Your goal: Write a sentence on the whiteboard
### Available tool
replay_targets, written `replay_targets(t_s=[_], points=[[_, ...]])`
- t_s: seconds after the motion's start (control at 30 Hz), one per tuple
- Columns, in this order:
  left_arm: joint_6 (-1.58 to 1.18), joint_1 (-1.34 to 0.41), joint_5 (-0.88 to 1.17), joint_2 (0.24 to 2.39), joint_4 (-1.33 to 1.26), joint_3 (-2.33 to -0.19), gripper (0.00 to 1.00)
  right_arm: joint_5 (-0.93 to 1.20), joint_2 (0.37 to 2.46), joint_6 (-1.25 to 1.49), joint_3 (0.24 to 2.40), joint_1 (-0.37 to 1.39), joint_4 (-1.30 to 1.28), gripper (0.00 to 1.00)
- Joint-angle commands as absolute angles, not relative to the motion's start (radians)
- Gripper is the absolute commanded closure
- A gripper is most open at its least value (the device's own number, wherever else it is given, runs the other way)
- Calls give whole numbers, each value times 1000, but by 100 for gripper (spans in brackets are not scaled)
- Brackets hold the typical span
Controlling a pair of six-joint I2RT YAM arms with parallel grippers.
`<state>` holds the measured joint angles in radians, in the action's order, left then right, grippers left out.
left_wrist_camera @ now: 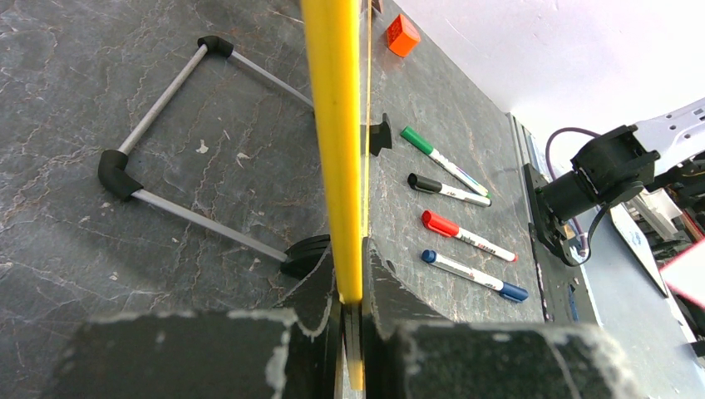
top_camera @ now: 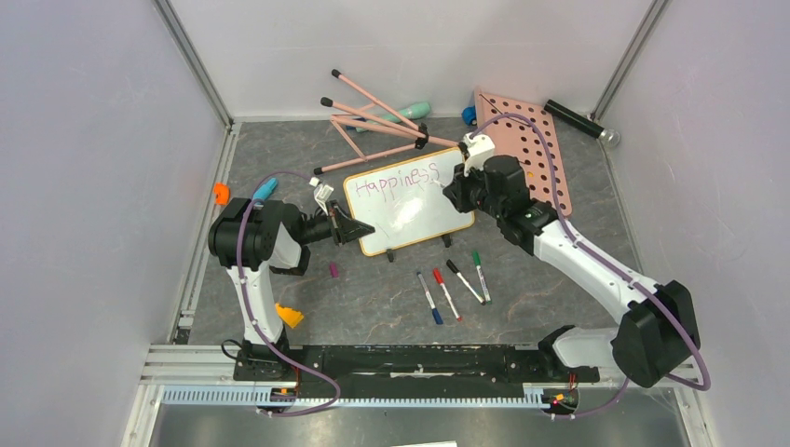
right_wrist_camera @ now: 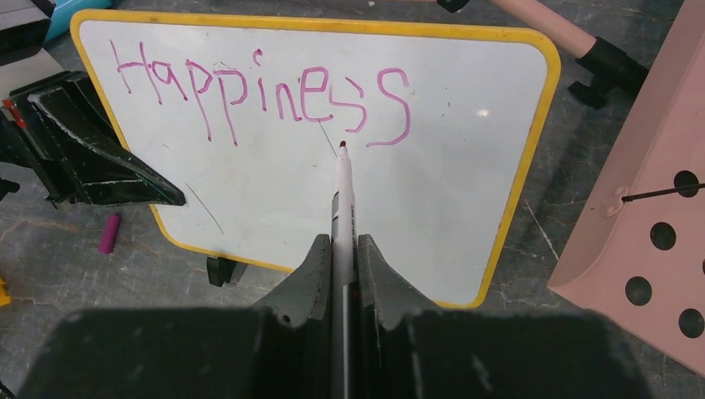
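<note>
The whiteboard point(top_camera: 415, 209) stands tilted on small black feet mid-table, with a yellow-orange rim. One line in purple-pink marker, "Happiness" point(right_wrist_camera: 258, 91), runs across its top; the board below it point(right_wrist_camera: 432, 208) is blank apart from faint smudges. My left gripper point(top_camera: 352, 229) is shut on the board's left rim point(left_wrist_camera: 332, 150), which runs up between its fingers in the left wrist view point(left_wrist_camera: 349, 266). My right gripper point(right_wrist_camera: 339, 249) is shut on a marker point(right_wrist_camera: 342, 199). Its dark red tip sits just under the "es"; I cannot tell whether it touches. The right gripper point(top_camera: 455, 191) is at the board's right side.
Blue point(top_camera: 429, 298), red point(top_camera: 446, 294), black point(top_camera: 464, 280) and green point(top_camera: 480, 276) markers lie in front of the board. A purple cap point(top_camera: 333, 270) lies to its left. A pink pegboard point(top_camera: 522, 149) leans at the right, with pink easel legs point(top_camera: 373, 121) behind.
</note>
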<state>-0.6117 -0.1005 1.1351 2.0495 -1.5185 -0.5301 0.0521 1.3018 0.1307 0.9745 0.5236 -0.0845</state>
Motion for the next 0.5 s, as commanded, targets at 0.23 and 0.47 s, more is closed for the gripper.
replay_targets(t_s=[0.23,0.47], points=[[-427,-101,1099,2068,-1557,-497,84,-62,1279,157,946,643,-40,100],[-419,-101,1107,2067,-1557,-495,84,-78,1339,190,965,741,-8,100]])
